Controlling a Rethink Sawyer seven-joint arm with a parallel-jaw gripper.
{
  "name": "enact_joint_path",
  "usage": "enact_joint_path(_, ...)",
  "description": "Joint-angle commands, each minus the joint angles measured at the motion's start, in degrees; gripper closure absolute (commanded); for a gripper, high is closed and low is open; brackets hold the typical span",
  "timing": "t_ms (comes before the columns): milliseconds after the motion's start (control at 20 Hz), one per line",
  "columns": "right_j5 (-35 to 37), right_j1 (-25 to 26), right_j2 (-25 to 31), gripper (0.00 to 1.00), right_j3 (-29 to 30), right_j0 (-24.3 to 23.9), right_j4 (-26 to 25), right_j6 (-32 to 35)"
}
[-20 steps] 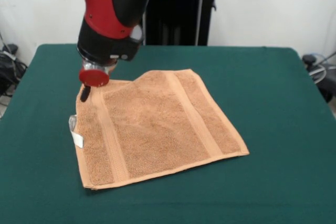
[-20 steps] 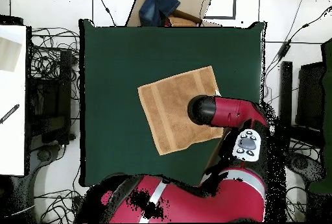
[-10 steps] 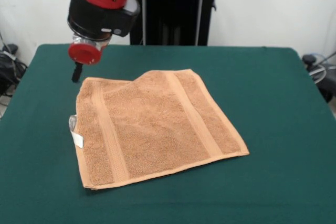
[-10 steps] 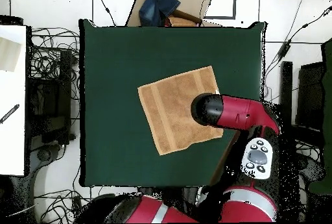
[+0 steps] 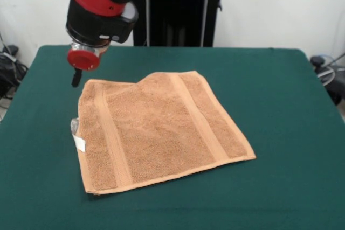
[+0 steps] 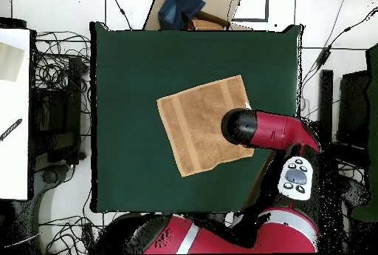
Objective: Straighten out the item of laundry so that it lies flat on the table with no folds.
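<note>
Since a second ago the gripper has lifted off the towel's far corner and drifted slightly aside; it hangs clear of the cloth, can't tell how wide it's set. Towel sits mid-bench, near edge flat. Risk: far edge looks notched, maybe a tuck; another pull could drag the whole cloth. Count: one towel, one tag, two bands, one gripper.

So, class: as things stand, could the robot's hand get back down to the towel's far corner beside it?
Probably yes. The hand hangs some way above the table, right beside the towel corner, and nothing lies between them.
</note>
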Motion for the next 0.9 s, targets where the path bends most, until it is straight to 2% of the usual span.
enact_joint_path(50, 1.2, -0.2, 4.9, 0.0, 4.6, -1.0, -0.8, -5.3)
enact_joint_path(550, 16.8, -14.2, 5.2, 0.0, 6.3, 0.4, 0.8, -12.6)
enact_joint_path(900, 27.0, -21.2, 4.4, 0.0, 5.5, 1.5, 0.1, -14.8)
